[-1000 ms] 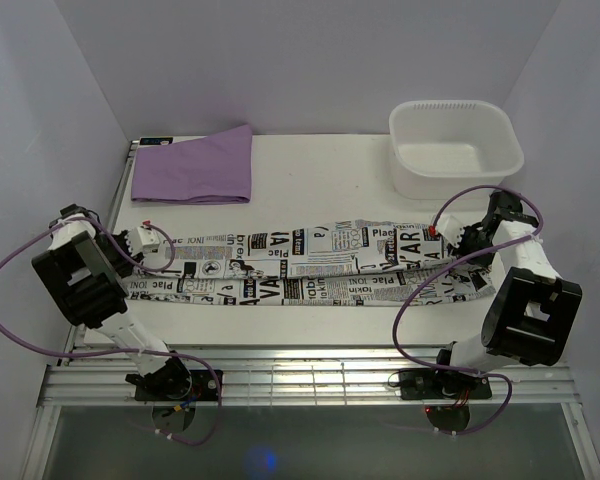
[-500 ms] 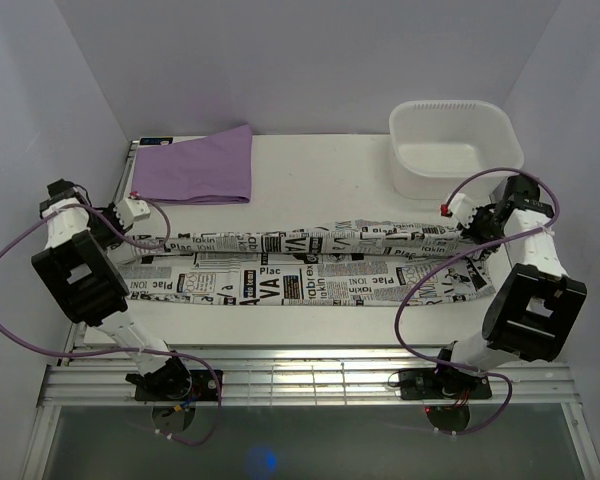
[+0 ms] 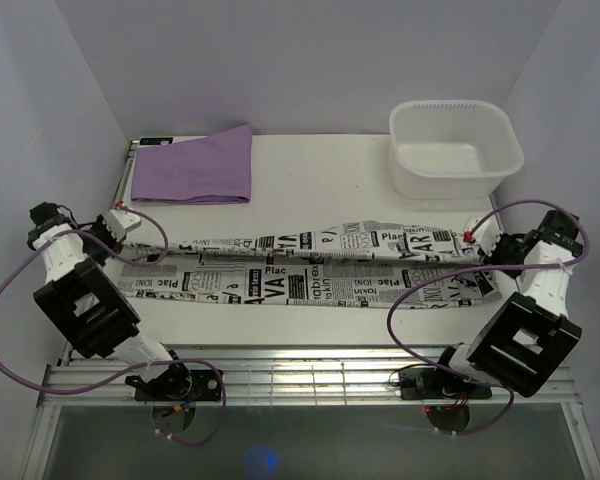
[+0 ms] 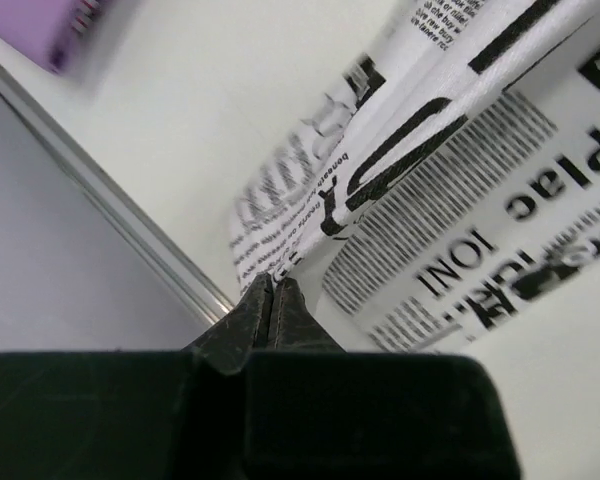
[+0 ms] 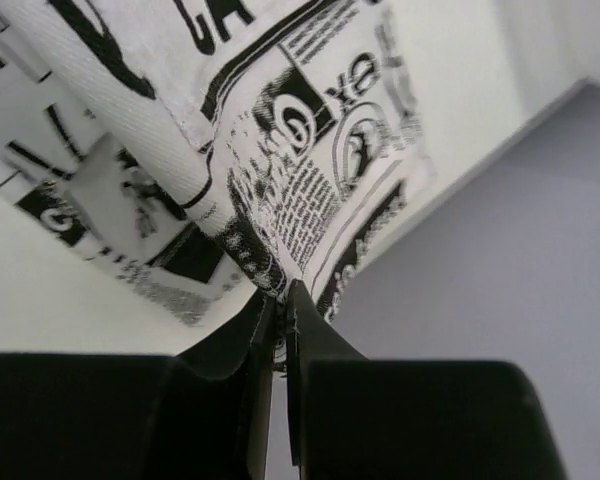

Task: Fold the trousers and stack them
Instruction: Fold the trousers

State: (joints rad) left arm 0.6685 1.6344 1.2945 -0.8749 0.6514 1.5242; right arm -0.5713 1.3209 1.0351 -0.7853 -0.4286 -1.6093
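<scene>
**White newsprint fabric held at both ends**

White cloth with black lettering: the trousers [image 3: 310, 270] lie as one long band across the middle of the table [image 3: 320, 190], running left to right, nearer the arms than the far wall.

- Left gripper [image 3: 128, 232] sits at the left end of the band. In the wrist view its jaws are clenched, with a thin edge of printed fabric nipped at the very tips [image 4: 272, 300].
- Right gripper [image 3: 485, 250] is at the opposite end. Its wrist view shows the same: jaws pressed together on a fold of the print [image 5: 280, 298], with fabric fanning up and away from the pinch.
- The upper edge of the band runs straight between the two pinches, while the lower part rests slack on the table. Judged reason: holding both ends apart keeps the length stretched and flat so it can be doubled over cleanly.
- Both grips take only a little cloth at the tips. Judged risk: an end could slip free if the arms pull further apart.
- Purple cloth [image 3: 195, 165] lies folded at the far left corner, well apart from the trousers. A white tub [image 3: 455, 150] stands at the far right, near the right end of the band but not touching it.
- Stage, as judged: the fold is being set up, and nothing is stacked yet
</scene>
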